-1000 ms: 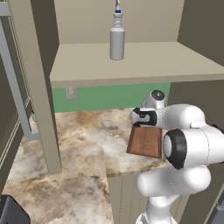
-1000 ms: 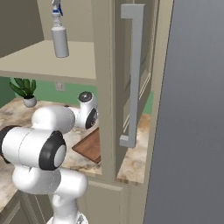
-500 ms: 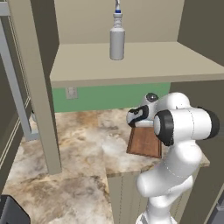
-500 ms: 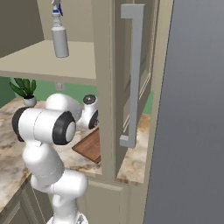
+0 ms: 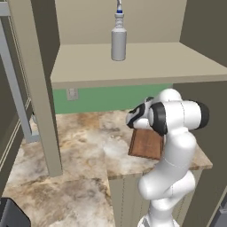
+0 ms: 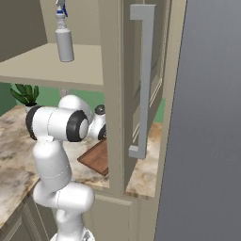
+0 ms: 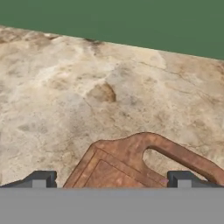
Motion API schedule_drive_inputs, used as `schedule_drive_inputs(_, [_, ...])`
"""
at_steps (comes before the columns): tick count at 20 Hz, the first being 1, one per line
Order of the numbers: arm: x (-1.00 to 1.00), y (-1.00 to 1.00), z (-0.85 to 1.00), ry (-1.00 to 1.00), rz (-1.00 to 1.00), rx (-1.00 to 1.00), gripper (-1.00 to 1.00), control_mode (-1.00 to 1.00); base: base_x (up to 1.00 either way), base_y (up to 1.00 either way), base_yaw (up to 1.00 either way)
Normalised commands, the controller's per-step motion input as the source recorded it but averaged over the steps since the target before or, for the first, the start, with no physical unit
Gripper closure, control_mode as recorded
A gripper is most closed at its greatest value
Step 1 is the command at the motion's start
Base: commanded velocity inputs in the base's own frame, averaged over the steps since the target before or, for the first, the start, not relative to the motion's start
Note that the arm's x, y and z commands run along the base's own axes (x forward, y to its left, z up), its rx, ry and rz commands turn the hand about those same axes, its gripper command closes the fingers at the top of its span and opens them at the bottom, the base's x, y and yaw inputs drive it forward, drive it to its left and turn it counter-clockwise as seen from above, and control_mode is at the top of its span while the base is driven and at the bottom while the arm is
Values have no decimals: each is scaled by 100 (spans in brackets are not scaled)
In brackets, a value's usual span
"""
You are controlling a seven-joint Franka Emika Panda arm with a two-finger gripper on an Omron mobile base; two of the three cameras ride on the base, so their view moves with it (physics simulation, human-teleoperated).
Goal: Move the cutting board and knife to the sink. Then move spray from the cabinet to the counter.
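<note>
The cutting board [image 7: 131, 164] is a reddish-brown wooden slab lying flat on the marble counter [image 7: 87, 87], with its arched handle end toward the green wall. My gripper [image 7: 111, 179] is open just above that handle end, the left fingertip beside the board and the right one over the handle's opening, holding nothing. From the base the board [image 5: 145, 144] lies at the counter's right end under my hand [image 5: 133, 119]. The pale grey spray [image 5: 118, 40] stands upright on the cabinet shelf [image 5: 146, 57] above. The knife and the sink are out of view.
An open cabinet door with a long grey handle [image 6: 141, 80] stands right of the arm. A cabinet side post [image 5: 42, 102] comes down onto the counter at the left. A potted plant [image 6: 26, 94] sits by the wall. An unidentifiable dark shape [image 5: 11, 213] shows at the lower left.
The arm has turned its elbow up and to the right and brought the hand over the board's far end. The jaws stay open. Board and spray have not moved.
</note>
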Motion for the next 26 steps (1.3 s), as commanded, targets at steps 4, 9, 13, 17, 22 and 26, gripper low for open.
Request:
schedule_drive_inputs(4, [39,-12,-33,0,0,0,-100,-100,0,0,0])
schedule_drive_inputs(9, [42,-7,-33,0,0,0,-100,-100,0,0,0])
schedule_drive_inputs(13, [41,-4,-30,0,0,0,-100,-100,0,0,0])
schedule_drive_inputs(17, [32,-4,-31,0,0,0,-100,-100,0,0,0])
schedule_drive_inputs(22, [22,0,-27,0,1,0,-100,-100,0,0,0])
schedule_drive_inputs(26, [7,-2,-31,0,1,0,-100,-100,0,0,0])
